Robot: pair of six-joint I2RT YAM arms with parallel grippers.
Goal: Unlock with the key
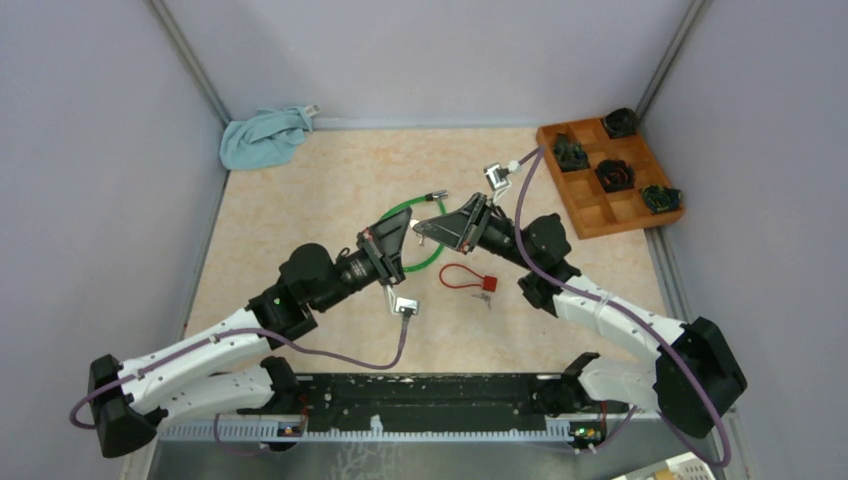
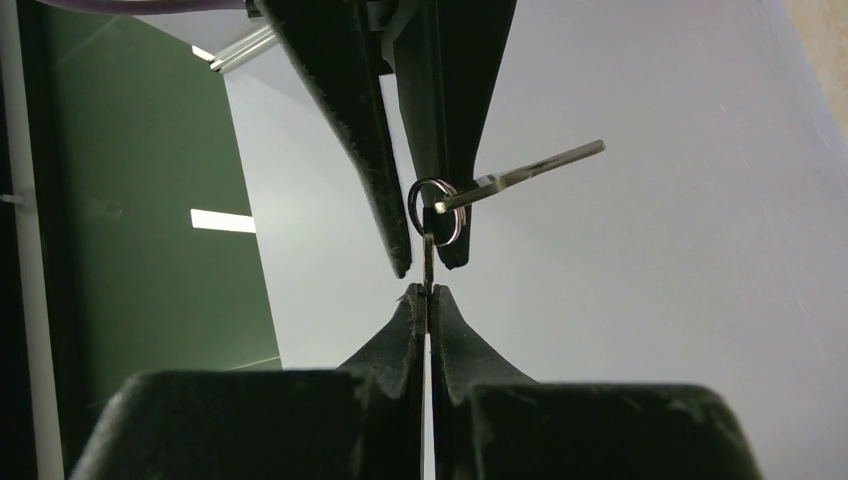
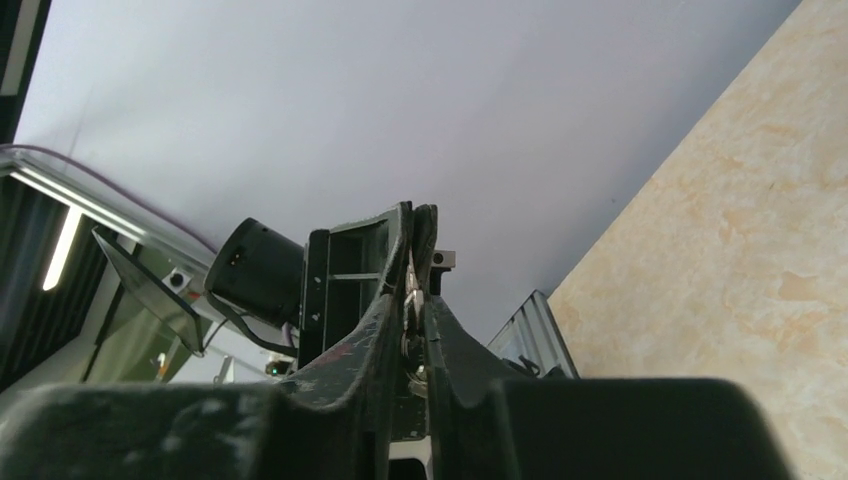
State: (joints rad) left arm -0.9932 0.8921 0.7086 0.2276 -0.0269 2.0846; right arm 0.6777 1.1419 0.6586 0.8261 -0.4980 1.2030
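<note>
the left gripper is pinching a thin key, jaws fully closed, while the right gripper is still closing around the key ring. the red padlock is lying on the table, at 4 o'clock from the meeting fingertips. the key is looking lifted and in handover, with inserting and turning seemingly remaining.

My left gripper and right gripper meet tip to tip on the key, blocking each other. The green cable lies beneath and the red padlock just nearer. I see bare table to their left.
</note>
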